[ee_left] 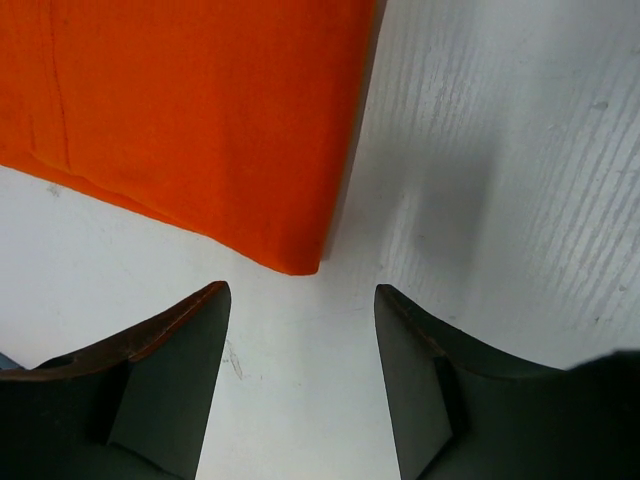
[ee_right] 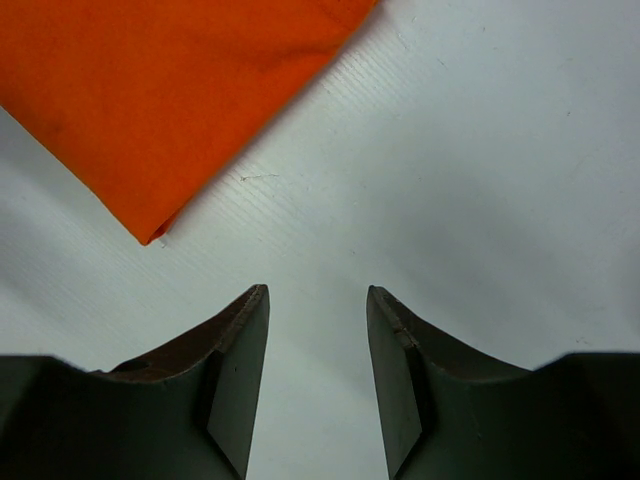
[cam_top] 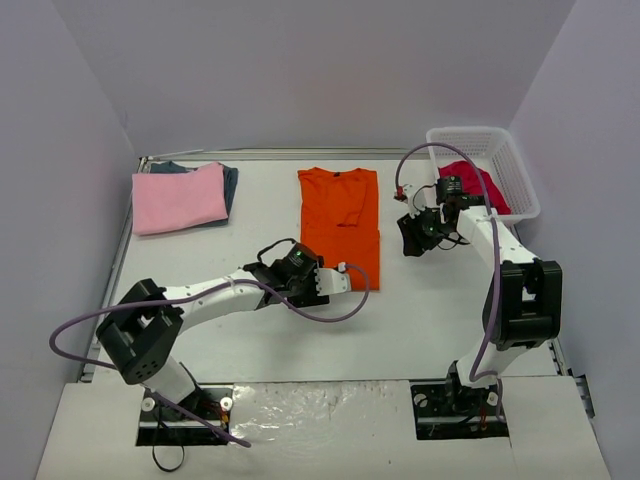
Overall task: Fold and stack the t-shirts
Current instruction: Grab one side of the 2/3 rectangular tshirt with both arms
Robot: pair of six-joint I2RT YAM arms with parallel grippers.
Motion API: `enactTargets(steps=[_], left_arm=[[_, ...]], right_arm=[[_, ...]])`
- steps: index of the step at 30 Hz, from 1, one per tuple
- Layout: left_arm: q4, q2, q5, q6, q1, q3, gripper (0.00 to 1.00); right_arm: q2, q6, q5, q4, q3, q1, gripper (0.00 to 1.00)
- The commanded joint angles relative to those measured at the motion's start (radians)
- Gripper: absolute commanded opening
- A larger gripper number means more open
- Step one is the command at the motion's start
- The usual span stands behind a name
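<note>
Shirts: orange shirt (cam_top: 340, 225) folded lengthwise at the middle of the table (cam_top: 420, 320), pink shirt (cam_top: 180, 198) on a dark shirt (cam_top: 231, 180) far left, red shirt (cam_top: 478, 185) in the basket (cam_top: 522, 175). Left gripper (ee_left: 302, 292) and right gripper (ee_right: 317, 292) hover spread and empty, each just off an orange corner.

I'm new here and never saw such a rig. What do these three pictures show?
The white left arm and right arm are robots bolted at the table's near edge. The wide picture looks down from above and behind them; the other two come from a camera on each wrist. A partly folded orange t-shirt lies mid-table; far left, a pink t-shirt rests on a dark blue-grey t-shirt; far right, a white basket holds a red t-shirt. The left fingers and right fingers stand open near the orange shirt's corners, holding nothing.
</note>
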Motion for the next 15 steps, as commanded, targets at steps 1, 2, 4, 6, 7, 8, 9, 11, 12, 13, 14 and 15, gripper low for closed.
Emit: enactTargets(steps=[1,2,4,6,7,8,9,11,12,13,14,15], left_arm=[[0.063,0.016,0.002,0.007,-0.006,-0.006,0.58],[0.066,0.023,-0.004,0.008,-0.008,-0.008,0.58],[0.086,0.045,-0.018,0.008,-0.008,-0.011,0.58],[0.100,0.058,-0.033,0.011,-0.008,-0.011,0.57],[0.106,0.073,-0.037,0.016,-0.008,-0.011,0.57],[0.111,0.081,-0.046,0.021,-0.008,-0.009,0.57],[0.115,0.091,-0.061,0.024,-0.008,-0.006,0.57],[0.134,0.118,-0.073,0.025,-0.005,-0.004,0.56],[0.135,0.127,-0.101,0.024,-0.003,-0.001,0.56],[0.134,0.134,-0.104,0.022,-0.002,0.009,0.55],[0.134,0.136,-0.106,0.019,-0.002,0.012,0.54],[0.134,0.139,-0.103,0.018,-0.002,0.015,0.53]], right_arm=[[0.002,0.007,-0.004,-0.023,0.007,0.000,0.40],[0.002,0.007,-0.004,-0.023,0.008,0.000,0.40],[0.002,0.002,-0.008,-0.032,0.009,-0.002,0.40],[0.001,-0.001,-0.011,-0.034,0.007,0.000,0.40],[0.000,-0.002,-0.013,-0.035,0.008,0.000,0.40],[0.000,-0.002,-0.010,-0.037,0.007,-0.002,0.39],[-0.003,-0.005,-0.011,-0.038,0.008,0.000,0.38],[-0.003,-0.007,-0.022,-0.043,0.009,0.000,0.37],[-0.004,-0.009,-0.025,-0.045,0.009,0.000,0.37],[-0.003,-0.012,-0.025,-0.048,0.010,-0.002,0.36],[-0.004,-0.013,-0.027,-0.049,0.010,-0.002,0.36],[-0.007,-0.015,-0.027,-0.049,0.010,0.000,0.36]])
